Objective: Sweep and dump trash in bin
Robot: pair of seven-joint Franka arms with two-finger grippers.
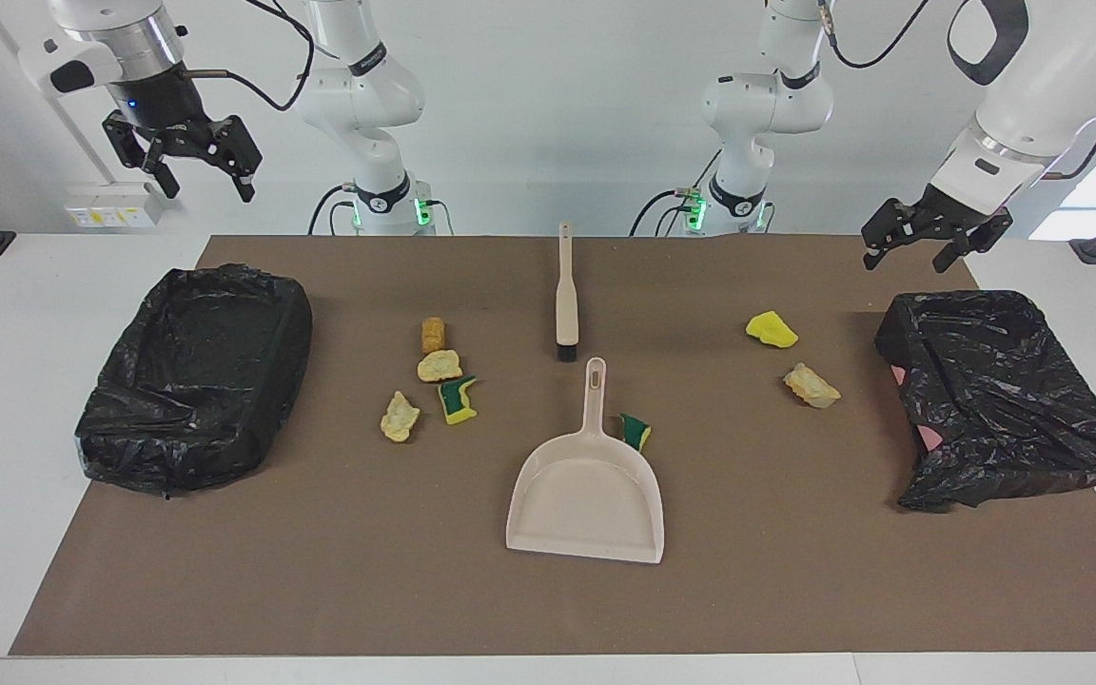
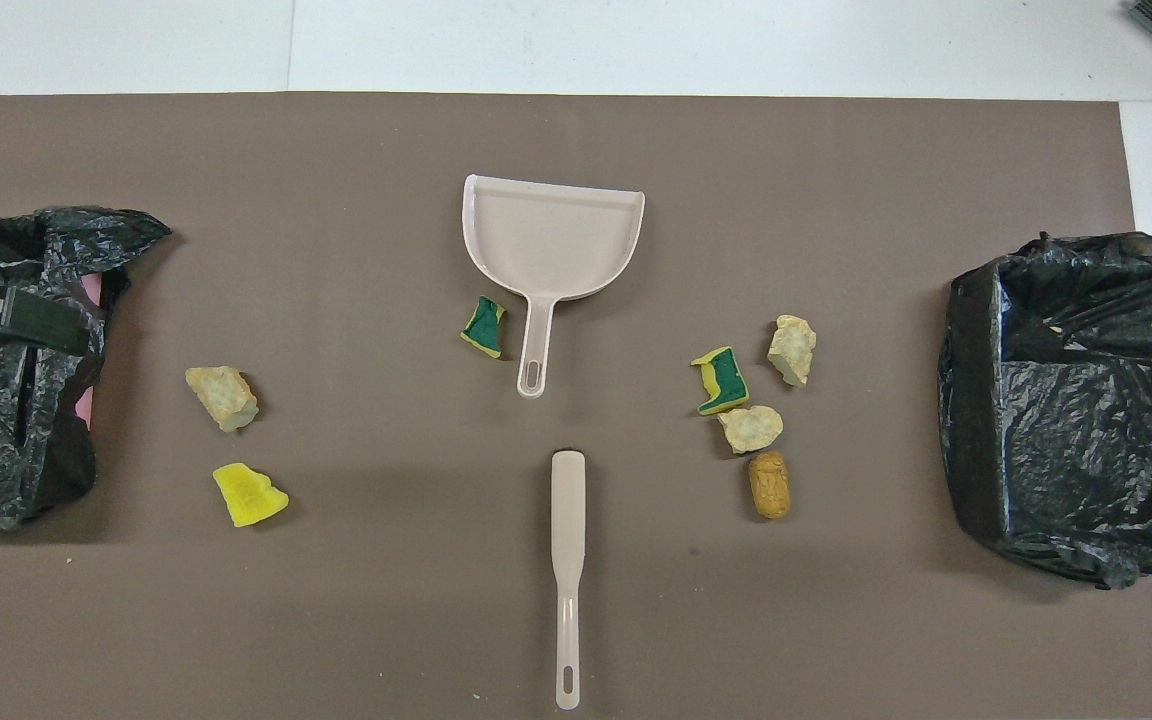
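Spongy yellow-green and crumbly tan trash scraps (image 1: 439, 365) lie scattered on the brown worktop (image 1: 320, 571); light and soft, we judge them easily swept. Left claw (image 1: 933, 243) and right claw (image 1: 191, 162) hang released, holding nothing.

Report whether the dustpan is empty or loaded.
Empty. The dustpan shows a bare tray in both views; the nearest scrap, a green-yellow sponge piece, lies on the mat beside its handle.

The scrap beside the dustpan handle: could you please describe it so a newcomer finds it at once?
Start at the beige dustpan in the middle of the brown mat. Tucked against its handle lies a small green-and-yellow sponge scrap. It lies alone; the other one like it sits among tan lumps.
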